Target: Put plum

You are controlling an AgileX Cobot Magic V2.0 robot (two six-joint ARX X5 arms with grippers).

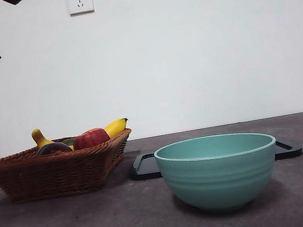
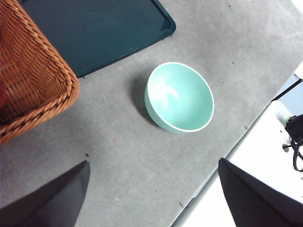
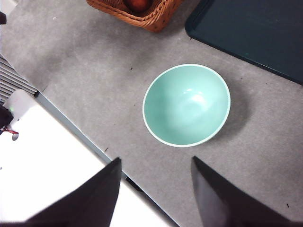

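Observation:
The plum is a dark, nearly black round fruit lying in the wicker basket at the left, only its top showing over the rim. Beside it lie a red apple and a yellow banana. My left gripper hangs open high over the table, with the basket's corner and the bowl below it. My right gripper is open too, above the table's near edge, just short of the bowl. Neither holds anything.
A mint-green bowl stands in the middle front, with nothing inside. Behind it lies a flat black tray. A second yellow fruit and a bit of a green one sit in the basket. Black arm tips show at both top corners.

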